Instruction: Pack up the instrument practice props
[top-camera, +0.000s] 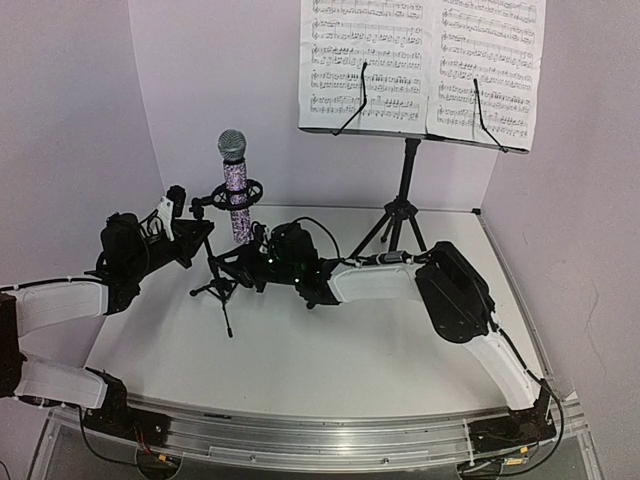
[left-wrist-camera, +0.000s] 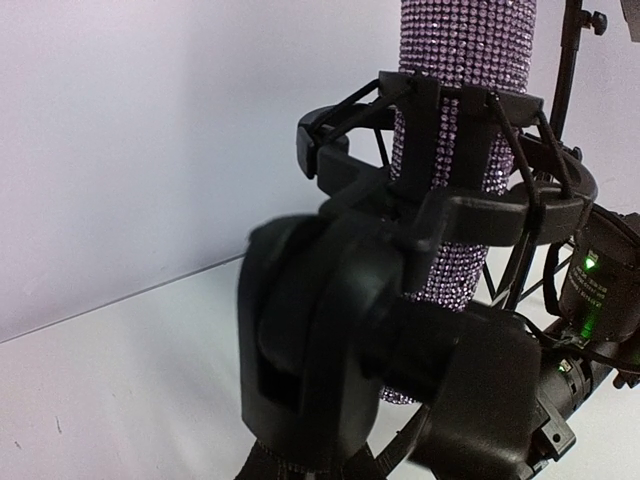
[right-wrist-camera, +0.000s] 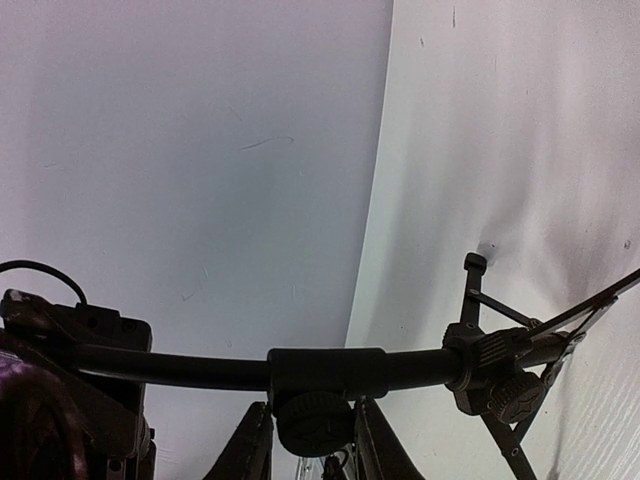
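So the glittery microphone (top-camera: 234, 192) is standing upright in the shock mount (top-camera: 237, 193) on top of the small tripod mic stand (top-camera: 221, 286), which is sitting at the left-back part of the table (top-camera: 330, 350). Nothing looks packed yet. The tall music stand (top-camera: 401, 200) is standing behind at the back wall, well apart from the arms, with the sheet-music pages (top-camera: 420, 60) spread across its desk.

Both arms are working on the mic stand. The left gripper (top-camera: 200, 232) is reaching in from the left, right at the mount's side bracket. Its fingers are closed right down, but in the wrist view they're just dark blurs, so I can't tell if they're actually pinching the bracket or only pressing against it. My guess is it's steadying the top so the whole thing isn't tipping.

The right gripper (right-wrist-camera: 312, 450) is coming in low from the right, with its fingers (right-wrist-camera: 250, 452) sitting either side of the tightening knob (right-wrist-camera: 312, 422) on the stand's pole (right-wrist-camera: 200, 368). They're very near it, but I can't tell whether they're gripping. That looks like a setup for loosening or holding the pole.

The risk I'm seeing is that this stand is top-heavy with the mic in it
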